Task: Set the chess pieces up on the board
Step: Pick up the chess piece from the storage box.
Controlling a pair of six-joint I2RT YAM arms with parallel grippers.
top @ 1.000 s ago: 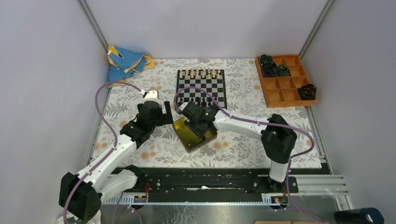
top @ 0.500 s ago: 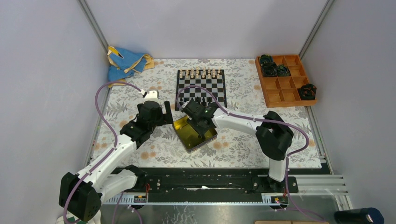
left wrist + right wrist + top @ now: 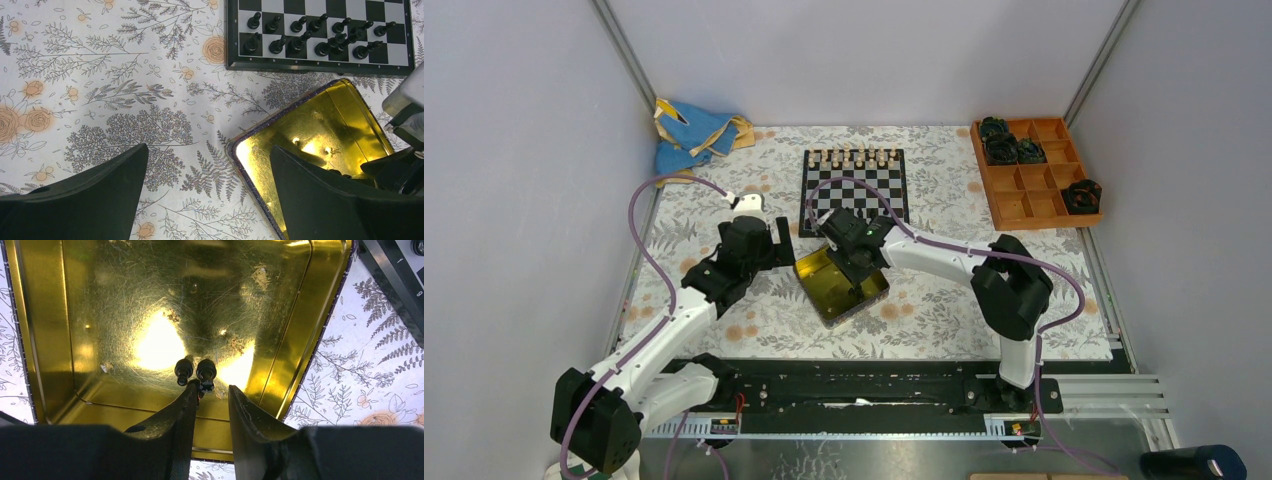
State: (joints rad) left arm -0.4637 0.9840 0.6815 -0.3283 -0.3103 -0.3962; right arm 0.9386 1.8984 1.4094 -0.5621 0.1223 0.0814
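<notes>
Left gripper (image 3: 208, 160) hangs well above the flowered cloth (image 3: 100, 100), fingers spread wide, holding nothing. It sits as it did a second ago. Ahead of it lies the board (image 3: 320, 69), with black pieces (image 3: 300, 37) filling most of its two near rows. The open gold tin (image 3: 239, 165) is just to its right.

Right gripper (image 3: 212, 390) is over the tin, fingers partly apart with nothing between them. Over the last second that arm slid a little across the tin toward the board, elbow tucking in; the gap between its fingers did not change. Three black pieces (image 3: 206, 370) now lie on the tin floor just past its left fingertip. Judgement: it is lining up on the last loose pieces, so the black side is nearly done and no pick has started yet.

Hard to tell:
- whether the nearest piece touches the left finger or only sits beside it
- which kind of pieces these three are; glare washes the tin floor
- from above, the gripper covers them
- black pieces on the board overlap, so the count and squares are unclear
- cream pieces (image 3: 859, 157) at the far edge are too small to check
</notes>
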